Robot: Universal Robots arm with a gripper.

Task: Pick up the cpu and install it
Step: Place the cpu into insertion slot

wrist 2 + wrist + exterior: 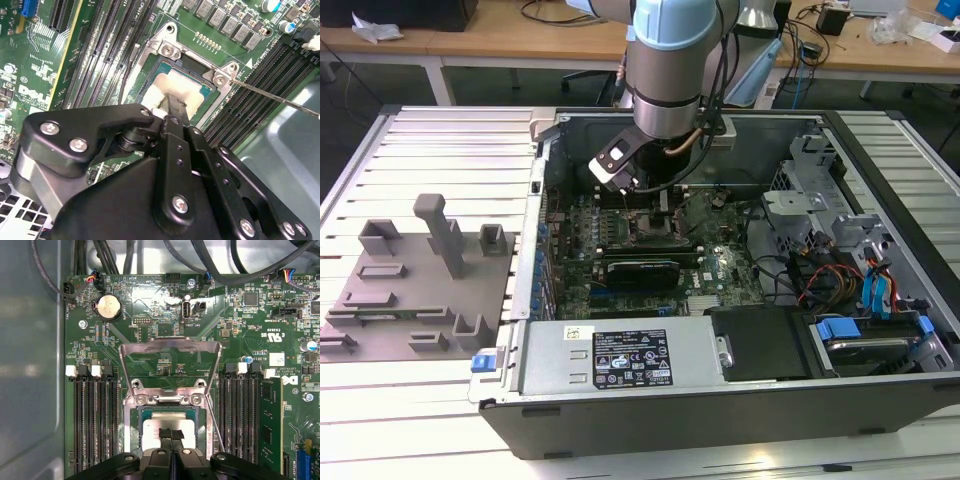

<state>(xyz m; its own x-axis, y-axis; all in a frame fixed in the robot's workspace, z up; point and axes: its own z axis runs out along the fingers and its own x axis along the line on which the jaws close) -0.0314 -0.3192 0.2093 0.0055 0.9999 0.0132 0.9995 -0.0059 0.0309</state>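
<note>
The black two-fingered gripper [171, 433] points straight down into the open computer. In the first wrist view its two slim fingers [164, 434] are pressed flat against each other with only a hairline seam between them and nothing caught there. Their tips sit over the middle of the small square cpu with the pale silvery metal top [152, 436]. Whether they actually touch the metal I cannot tell.

The second wrist view shows the same arrangement from behind the gripper [172, 104]. The joined fingers come down onto the cpu [194, 89], whose bright top spreads out on either side of them.

The cpu lies flat and square inside the dark socket frame with screwed metal edges [134, 432]. The socket's hinged silvery load plate [170, 344] stands swung up and away, so the chip is uncovered. A thin bare metal lever [272, 96] juts out from one corner of the frame.

Rows of long black memory slots [95, 425] flank the socket on the green motherboard [150, 305].

In the exterior view the gripper [663, 207] reaches into the big dark open computer case [620, 410]. A grey plastic fixture of blocks and posts [420, 290] lies well apart on the pale slatted table [440, 150], to the exterior view's left.
</note>
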